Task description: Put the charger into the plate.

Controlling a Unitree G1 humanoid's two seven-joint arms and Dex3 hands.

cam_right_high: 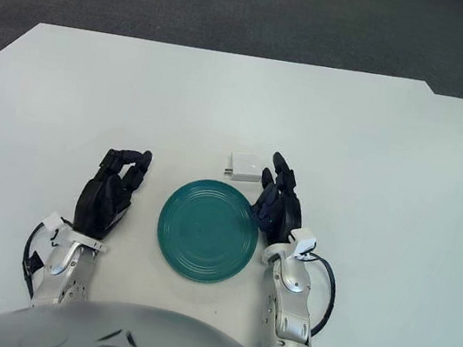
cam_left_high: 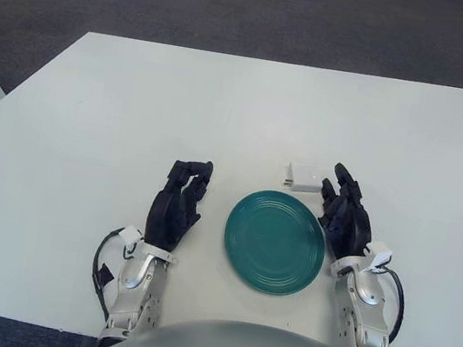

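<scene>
No brand, label or writing can be read on anything here; the charger (cam_left_high: pixel 305 176) is a plain white block with rounded corners, and something small sticks out of its left end, too small to make out. It lies flat on the white table (cam_left_high: pixel 136 106), just beyond the far right rim of the plate (cam_left_high: pixel 274 242) and clear of it; the plate itself holds nothing.

The plate is round, teal green and glossy, with a shallow raised rim; it sits near the front edge of the table, between the two hands. The right hand (cam_left_high: pixel 345 214) shows just to the right of the plate, black fingers stretched out loosely and slightly spread, tips pointing to the far side, holding nothing; its fingertips are just beside the charger's right end, whether touching or not I cannot tell. The left hand (cam_left_high: pixel 177 204) shows to the left of the plate, fingers curled in at the tips, nothing in them.

The tabletop is smooth and matt; beyond it lies dark grey carpet (cam_left_high: pixel 257 10); nothing stands between charger and plate.
</scene>
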